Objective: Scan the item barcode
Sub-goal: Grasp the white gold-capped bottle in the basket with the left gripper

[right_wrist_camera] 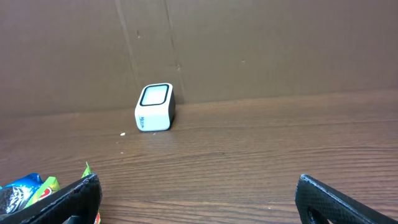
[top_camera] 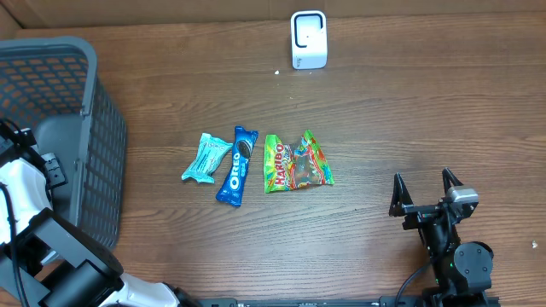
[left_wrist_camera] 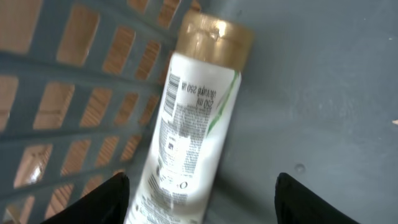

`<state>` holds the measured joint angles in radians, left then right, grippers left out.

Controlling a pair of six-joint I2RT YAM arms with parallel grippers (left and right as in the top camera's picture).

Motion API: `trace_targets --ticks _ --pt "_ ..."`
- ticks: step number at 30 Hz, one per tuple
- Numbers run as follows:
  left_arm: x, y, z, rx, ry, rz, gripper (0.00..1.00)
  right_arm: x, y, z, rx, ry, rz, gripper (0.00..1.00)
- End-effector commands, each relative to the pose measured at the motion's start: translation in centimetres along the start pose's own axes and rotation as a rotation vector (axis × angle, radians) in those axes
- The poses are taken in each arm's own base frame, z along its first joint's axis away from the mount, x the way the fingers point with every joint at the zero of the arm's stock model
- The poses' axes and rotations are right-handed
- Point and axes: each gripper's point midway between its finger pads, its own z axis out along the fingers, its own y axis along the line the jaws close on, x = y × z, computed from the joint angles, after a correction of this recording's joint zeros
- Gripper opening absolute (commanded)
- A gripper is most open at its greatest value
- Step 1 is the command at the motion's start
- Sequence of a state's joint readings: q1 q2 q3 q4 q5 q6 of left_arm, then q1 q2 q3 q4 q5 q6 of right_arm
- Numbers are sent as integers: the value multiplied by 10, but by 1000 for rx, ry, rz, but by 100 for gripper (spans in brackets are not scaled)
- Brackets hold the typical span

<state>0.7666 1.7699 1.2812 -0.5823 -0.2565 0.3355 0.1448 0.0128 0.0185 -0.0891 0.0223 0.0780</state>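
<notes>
Bottle (left_wrist_camera: pixel 193 118) lies in basket (left_wrist_camera: pixel 74 74) between the left tool's (left_wrist_camera: pixel 202 182) wide-apart fingers, ungripped, long axis pointing away, cap at far end. Right tool (top_camera: pixel 424 181) spread wide, empty, far off over table (top_camera: pixel 384 111).

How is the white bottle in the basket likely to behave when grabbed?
The bottle is round and lies on its side by the basket wall, so a nudge may make it roll. Its glossy surface looks slippery and could slide in a pinch. It appears to be rigid plastic, so it will probably keep its shape.
</notes>
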Motion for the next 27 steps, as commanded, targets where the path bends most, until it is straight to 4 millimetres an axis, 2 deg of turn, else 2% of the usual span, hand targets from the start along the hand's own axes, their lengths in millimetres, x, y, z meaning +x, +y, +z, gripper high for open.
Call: trace_targets --ticks 1,5,13,23,27 --pt "-1 3 2 -22 -12 79 66 1 2 0 -10 -5 0 100" --pt "2 -1 12 -16 5 83 65 1 2 0 -10 -5 0 100" --pt "29 3 44 -100 139 58 64 1 2 0 -10 -5 0 100" --pt "25 9 55 -152 130 39 64 1 2 0 -10 -5 0 100" --pt "34 5 68 -151 167 63 64 1 2 0 -10 -5 0 100"
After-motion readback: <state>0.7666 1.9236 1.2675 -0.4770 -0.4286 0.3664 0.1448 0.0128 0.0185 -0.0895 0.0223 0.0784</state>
